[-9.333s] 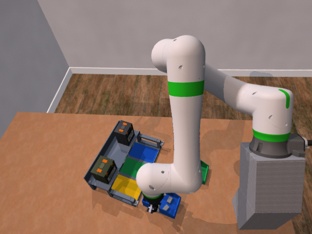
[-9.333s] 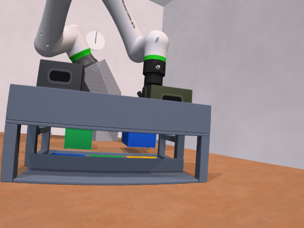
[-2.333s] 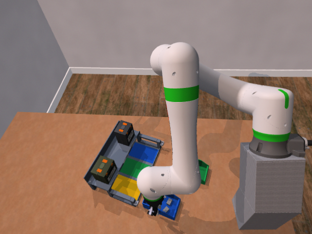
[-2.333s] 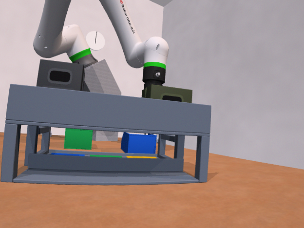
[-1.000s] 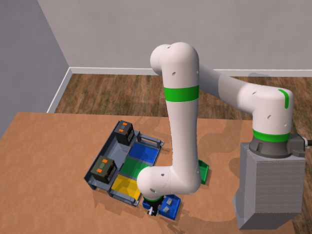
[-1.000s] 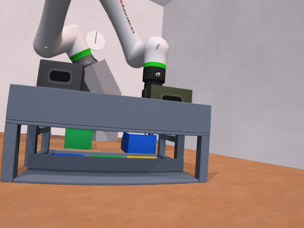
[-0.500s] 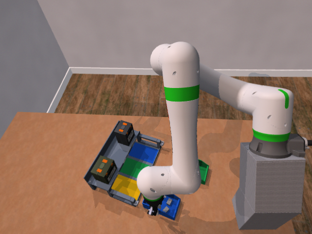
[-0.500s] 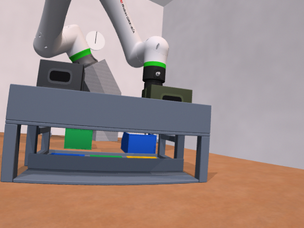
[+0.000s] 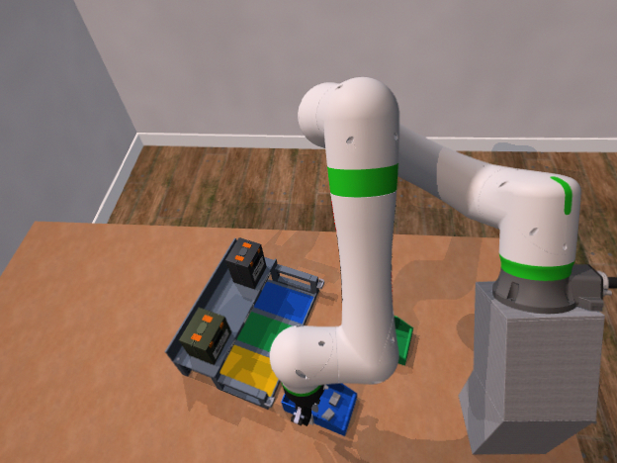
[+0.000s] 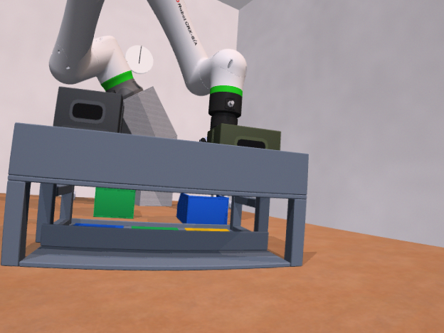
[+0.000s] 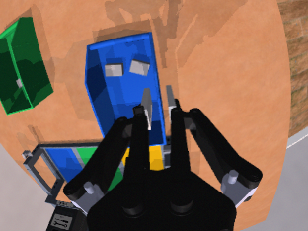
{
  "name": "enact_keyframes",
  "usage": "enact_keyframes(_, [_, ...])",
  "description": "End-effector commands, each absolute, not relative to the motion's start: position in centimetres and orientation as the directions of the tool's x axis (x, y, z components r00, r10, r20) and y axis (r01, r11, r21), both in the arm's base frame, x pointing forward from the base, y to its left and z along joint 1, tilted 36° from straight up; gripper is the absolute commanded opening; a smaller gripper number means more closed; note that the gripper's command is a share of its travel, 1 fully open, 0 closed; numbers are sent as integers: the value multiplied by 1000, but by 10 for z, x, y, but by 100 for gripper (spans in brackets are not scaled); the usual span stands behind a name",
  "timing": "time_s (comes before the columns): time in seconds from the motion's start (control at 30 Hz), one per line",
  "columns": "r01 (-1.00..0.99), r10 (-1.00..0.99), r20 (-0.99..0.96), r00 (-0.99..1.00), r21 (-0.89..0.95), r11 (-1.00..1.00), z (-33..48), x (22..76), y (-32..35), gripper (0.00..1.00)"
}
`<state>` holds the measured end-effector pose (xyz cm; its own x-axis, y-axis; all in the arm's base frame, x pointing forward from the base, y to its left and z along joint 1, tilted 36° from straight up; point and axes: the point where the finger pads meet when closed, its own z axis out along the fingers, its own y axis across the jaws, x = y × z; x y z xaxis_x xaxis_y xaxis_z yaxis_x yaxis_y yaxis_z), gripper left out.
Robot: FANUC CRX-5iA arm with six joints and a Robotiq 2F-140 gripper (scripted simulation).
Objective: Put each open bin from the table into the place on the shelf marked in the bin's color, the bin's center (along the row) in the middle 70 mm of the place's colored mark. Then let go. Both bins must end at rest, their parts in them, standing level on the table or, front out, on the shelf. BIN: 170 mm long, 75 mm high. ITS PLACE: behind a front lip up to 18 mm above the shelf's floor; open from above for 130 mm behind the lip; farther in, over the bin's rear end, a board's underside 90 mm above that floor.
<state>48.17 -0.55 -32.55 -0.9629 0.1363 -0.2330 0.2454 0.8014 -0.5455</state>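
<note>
Start at the left of the wrist view: one green bin [image 11: 25,71] stands on the surface [image 11: 234,28], well apart from the fingers. Next comes the one blue bin [image 11: 119,92], also on the surface, with two grey parts [image 11: 113,71] in it. Its long axis runs straight away from the gripper [image 11: 158,98], and its near end faces the shelf [image 9: 206,298].

What matters for you is that the fingers hang over the blue bin's right-hand long wall, one on each side of it. They are parted only narrowly and grasp nothing; whether they reach down to the rim, you cannot tell.

In the top view, count three marks on the shelf floor: yellow [image 9: 247,367], green [image 9: 260,328] and blue [image 9: 286,300]. The blue bin sits before the yellow mark, so I judge it must travel along the row. Two dark boxes [image 9: 206,333] stand on the shelf's top board.
</note>
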Motion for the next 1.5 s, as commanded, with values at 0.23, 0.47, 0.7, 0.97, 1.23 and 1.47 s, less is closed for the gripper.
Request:
enact_keyframes(0.23, [245, 136, -233, -963, -545, 801, -316, 480, 2, 15])
enact_keyframes(0.47, [245, 136, -233, -963, -545, 801, -306, 479, 8, 15])
enact_keyframes(0.7, [245, 136, -233, -963, -545, 801, -299, 478, 14, 15])
enact_keyframes(0.97, [245, 136, -233, -963, -545, 801, -288, 477, 22, 15])
enact_keyframes(1.23, [245, 136, -233, -963, -545, 801, -279, 475, 28, 15])
enact_keyframes(1.47, [245, 136, -233, -963, -545, 801, -270, 474, 35, 15])
